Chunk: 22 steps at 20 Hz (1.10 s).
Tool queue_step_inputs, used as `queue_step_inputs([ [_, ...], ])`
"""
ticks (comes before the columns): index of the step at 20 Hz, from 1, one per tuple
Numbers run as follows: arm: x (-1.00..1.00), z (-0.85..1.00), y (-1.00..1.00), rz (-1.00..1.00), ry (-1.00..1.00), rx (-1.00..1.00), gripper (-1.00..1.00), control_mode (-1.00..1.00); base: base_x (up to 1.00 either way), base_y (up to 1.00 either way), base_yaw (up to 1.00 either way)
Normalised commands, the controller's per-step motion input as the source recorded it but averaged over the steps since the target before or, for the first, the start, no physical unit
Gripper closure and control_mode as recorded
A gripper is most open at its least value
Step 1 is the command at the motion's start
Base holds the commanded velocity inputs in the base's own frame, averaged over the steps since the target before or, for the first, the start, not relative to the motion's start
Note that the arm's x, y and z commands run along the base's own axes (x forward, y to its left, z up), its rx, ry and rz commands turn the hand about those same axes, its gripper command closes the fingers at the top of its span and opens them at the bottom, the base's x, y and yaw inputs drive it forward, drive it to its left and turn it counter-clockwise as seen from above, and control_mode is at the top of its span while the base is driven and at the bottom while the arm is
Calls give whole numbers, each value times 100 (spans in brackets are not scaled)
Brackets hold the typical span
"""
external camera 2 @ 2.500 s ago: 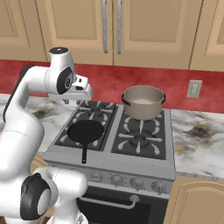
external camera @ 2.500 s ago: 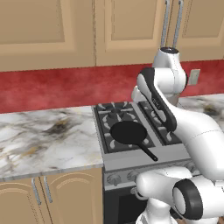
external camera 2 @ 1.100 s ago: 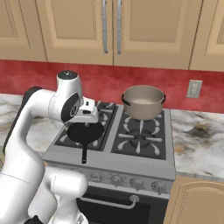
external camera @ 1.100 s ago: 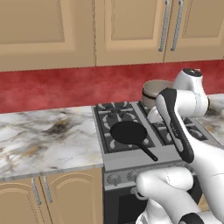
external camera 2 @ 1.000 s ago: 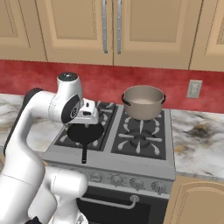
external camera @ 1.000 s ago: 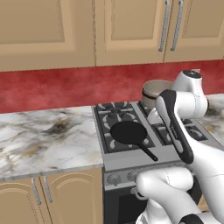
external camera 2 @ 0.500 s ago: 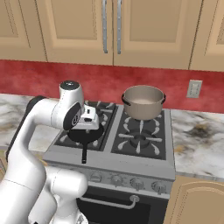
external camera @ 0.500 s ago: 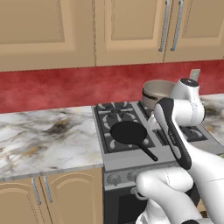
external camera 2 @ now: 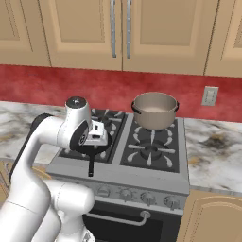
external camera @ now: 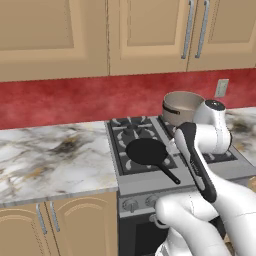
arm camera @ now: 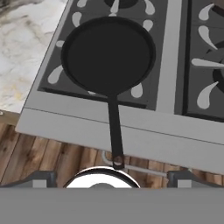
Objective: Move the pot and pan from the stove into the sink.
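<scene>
Swung down from up by the cabinets to hang right over the pan (arm camera: 109, 54), gripper (external camera 2: 97, 133) spread wide, holding nothing. Left to right on the stove (external camera 2: 156, 163): pan front-left, pot (external camera 2: 155, 110) back-right. Basically nothing done yet, both waiting for the sink.

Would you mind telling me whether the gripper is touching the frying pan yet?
Apart. In the hand view the pan lies whole on the stove beyond the open gripper, with the handle's end almost at the gap between the fingers.
</scene>
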Motion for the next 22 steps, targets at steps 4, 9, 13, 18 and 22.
queue_step_inputs([
  [4, 0, -37, 0, 0, -11, 0, -100, -100, 0, 0, 0],
  [9, 0, -39, 1, 0, -13, 0, -100, -100, 0, 0, 0],
  [13, 4, -40, 4, 0, -10, 0, -100, -100, 0, 0, 0],
  [18, 6, -38, 6, 0, -8, -1, -100, -100, 0, 0, 0],
  [22, 10, -34, 9, 0, -6, -3, -100, -100, 0, 0, 0],
])
